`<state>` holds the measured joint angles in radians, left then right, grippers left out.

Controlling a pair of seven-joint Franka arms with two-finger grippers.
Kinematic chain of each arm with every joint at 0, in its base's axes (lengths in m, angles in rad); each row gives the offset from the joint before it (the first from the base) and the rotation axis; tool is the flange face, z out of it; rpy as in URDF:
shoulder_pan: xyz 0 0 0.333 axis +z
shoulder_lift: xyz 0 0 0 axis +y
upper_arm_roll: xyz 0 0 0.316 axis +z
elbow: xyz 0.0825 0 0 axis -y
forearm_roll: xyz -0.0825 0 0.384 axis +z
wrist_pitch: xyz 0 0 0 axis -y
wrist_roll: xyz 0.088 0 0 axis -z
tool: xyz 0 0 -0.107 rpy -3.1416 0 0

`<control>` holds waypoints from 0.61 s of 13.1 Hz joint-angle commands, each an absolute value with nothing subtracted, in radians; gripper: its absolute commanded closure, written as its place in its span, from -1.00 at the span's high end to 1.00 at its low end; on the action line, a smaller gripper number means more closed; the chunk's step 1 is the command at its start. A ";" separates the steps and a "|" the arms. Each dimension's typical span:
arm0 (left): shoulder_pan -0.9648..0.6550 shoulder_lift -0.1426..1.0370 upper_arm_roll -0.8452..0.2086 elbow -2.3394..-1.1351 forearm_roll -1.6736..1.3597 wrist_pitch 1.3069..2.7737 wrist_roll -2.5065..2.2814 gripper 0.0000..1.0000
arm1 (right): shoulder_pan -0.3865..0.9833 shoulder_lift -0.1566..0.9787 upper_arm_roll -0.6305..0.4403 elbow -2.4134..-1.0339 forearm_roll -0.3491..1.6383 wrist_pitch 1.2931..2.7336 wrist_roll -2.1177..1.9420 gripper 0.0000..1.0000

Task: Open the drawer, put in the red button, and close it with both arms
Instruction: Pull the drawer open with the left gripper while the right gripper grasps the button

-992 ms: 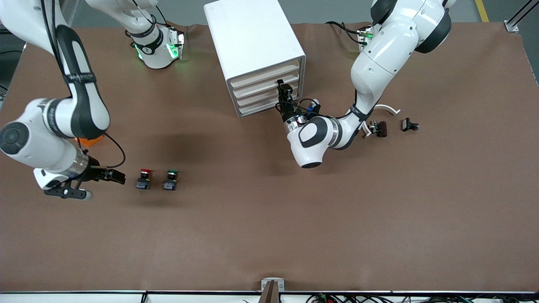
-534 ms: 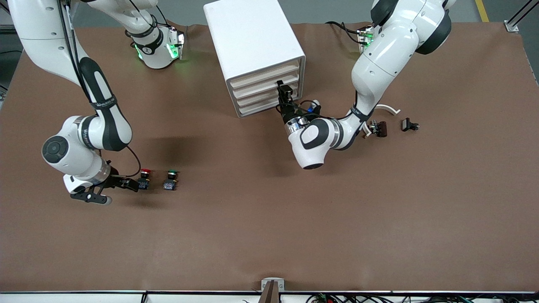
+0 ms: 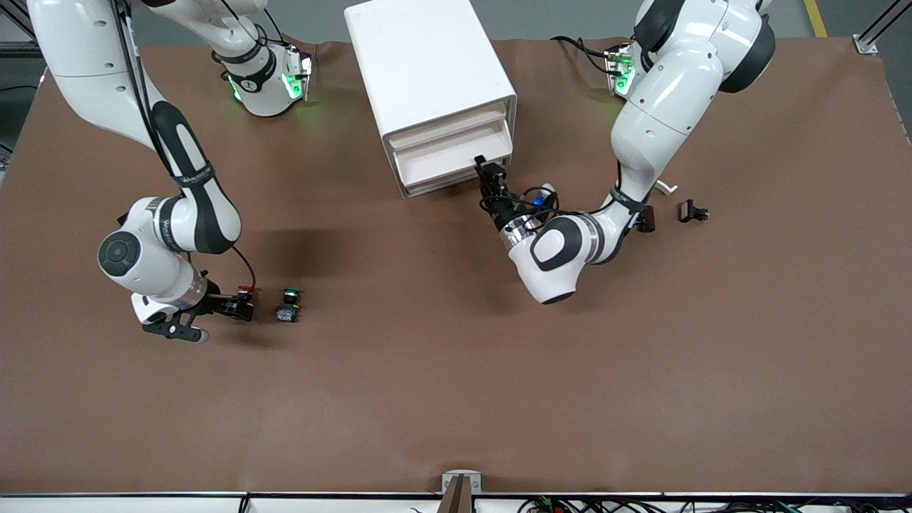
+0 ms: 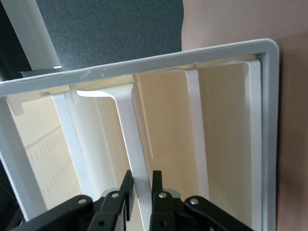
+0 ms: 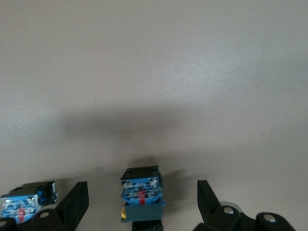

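The red button point(image 3: 246, 290) stands on the brown table toward the right arm's end, beside its green-capped twin point(image 3: 289, 305). My right gripper point(image 3: 242, 308) is open, low at the table, with its fingers on either side of the red button. In the right wrist view the button's blue block base point(image 5: 141, 192) sits between the open fingers point(image 5: 77, 197) without touching them. My left gripper point(image 3: 486, 169) is shut on the handle point(image 4: 139, 163) of one drawer point(image 3: 456, 153) of the white cabinet point(image 3: 427, 71). That drawer is pulled partly out.
The green button also shows in the right wrist view point(image 5: 26, 204), beside the red one. Small black parts point(image 3: 692, 211) point(image 3: 647, 219) and a white curved piece point(image 3: 666, 187) lie toward the left arm's end. The other drawers are shut.
My right gripper has moved toward the red button and now straddles it. My left gripper has drawn the drawer part way out of the cabinet.
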<state>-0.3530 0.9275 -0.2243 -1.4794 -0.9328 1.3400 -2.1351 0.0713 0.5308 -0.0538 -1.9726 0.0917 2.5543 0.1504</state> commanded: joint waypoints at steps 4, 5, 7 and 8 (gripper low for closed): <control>-0.333 0.942 -0.175 -1.430 -0.963 1.410 -2.138 -0.64 | 0.089 0.543 -0.060 -1.993 0.107 2.566 0.153 1.00; -0.321 0.942 -0.169 -1.421 -0.963 1.413 -2.138 -0.63 | 0.089 0.545 -0.058 -1.993 0.106 2.566 0.146 1.00; -0.305 0.942 -0.155 -1.414 -0.962 1.413 -2.138 -0.63 | 0.089 0.545 -0.060 -1.994 0.106 2.566 0.144 1.00; -0.299 0.940 -0.146 -1.413 -0.962 1.413 -2.138 -0.63 | 0.089 0.546 -0.060 -1.996 0.106 2.566 0.144 1.00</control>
